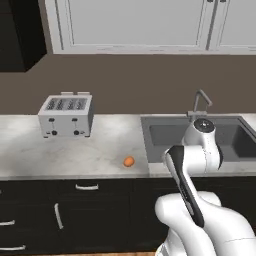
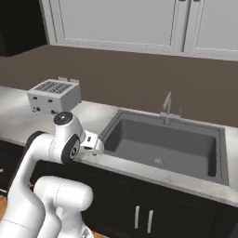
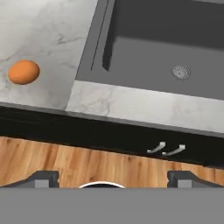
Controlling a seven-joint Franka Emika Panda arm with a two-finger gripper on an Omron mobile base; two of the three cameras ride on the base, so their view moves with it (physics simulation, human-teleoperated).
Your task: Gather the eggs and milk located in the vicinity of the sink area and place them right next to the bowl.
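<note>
The pincer [image 3: 113,177] hangs wide apart above the worktop [image 3: 144,107] edge, beside the sink [image 3: 175,39], egg [image 3: 23,72] off to one side.

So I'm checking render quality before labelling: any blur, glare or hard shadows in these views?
Left base view: soft all over, the egg a slightly fuzzy blob, even light, no glare. Right base view: the sink evenly shaded, the toaster a bit blurred. Hand view: sharper, the drain crisp, only a faint shadow under the egg.
</note>
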